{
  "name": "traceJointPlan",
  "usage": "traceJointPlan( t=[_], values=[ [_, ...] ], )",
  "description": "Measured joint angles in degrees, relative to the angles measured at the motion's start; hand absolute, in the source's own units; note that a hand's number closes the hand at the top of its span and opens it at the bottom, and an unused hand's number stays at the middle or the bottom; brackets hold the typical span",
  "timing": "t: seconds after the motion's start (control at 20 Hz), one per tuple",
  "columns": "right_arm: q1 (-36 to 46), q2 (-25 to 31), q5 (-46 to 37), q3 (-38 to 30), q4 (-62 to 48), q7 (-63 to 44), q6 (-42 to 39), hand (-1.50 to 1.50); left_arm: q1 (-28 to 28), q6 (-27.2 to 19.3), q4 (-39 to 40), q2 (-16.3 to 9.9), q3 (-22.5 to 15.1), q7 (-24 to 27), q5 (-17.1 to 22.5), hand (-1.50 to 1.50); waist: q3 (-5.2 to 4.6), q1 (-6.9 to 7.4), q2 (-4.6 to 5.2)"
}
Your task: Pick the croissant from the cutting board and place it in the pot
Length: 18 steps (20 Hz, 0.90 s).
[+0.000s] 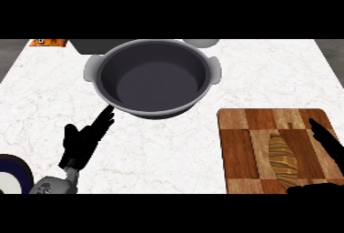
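A golden-brown croissant lies lengthwise on the wooden cutting board at the lower right of the head view. My right hand is just right of it, open, with straight fingers over the board's right edge and the thumb low near the croissant's near end. It does not hold the croissant. A large dark grey pot stands at the upper middle of the counter, with nothing visible inside. My left hand rests open at the lower left, fingers pointing up toward the pot's near rim.
A dark-rimmed white plate shows at the lower left corner. An orange item and grey objects sit at the counter's far edge behind the pot. White marble counter lies between the pot and the board.
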<state>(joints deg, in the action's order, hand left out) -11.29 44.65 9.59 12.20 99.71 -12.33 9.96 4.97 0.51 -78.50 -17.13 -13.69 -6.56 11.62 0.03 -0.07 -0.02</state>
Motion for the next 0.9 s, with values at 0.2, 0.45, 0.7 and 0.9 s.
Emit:
traceJointPlan(
  t=[0.2,0.45,0.7,0.9],
  values=[
    [-2.0,-2.4,-0.4,-3.3,-2.1,4.4,-3.1,-1.5,-0.7,0.7,-0.3,1.1,0.7,-0.1,-1.2,0.0,0.01,-0.07,-0.05],
    [-2.4,-7.2,1.7,-4.5,-4.7,9.9,-6.9,-1.5,-0.2,1.1,0.4,1.8,1.7,-0.3,-2.3,0.0,0.04,-0.02,-0.09],
    [-2.0,-10.3,6.6,-7.5,-8.5,15.2,-12.6,-1.5,-0.3,2.6,0.6,1.8,2.5,-0.1,-2.5,0.0,0.01,-0.04,-0.03],
    [0.1,-14.1,7.0,-8.4,-13.4,16.7,-14.6,-1.5,0.0,2.9,1.6,2.8,3.4,0.7,-3.6,0.0,0.04,0.06,-0.08]
  ],
)
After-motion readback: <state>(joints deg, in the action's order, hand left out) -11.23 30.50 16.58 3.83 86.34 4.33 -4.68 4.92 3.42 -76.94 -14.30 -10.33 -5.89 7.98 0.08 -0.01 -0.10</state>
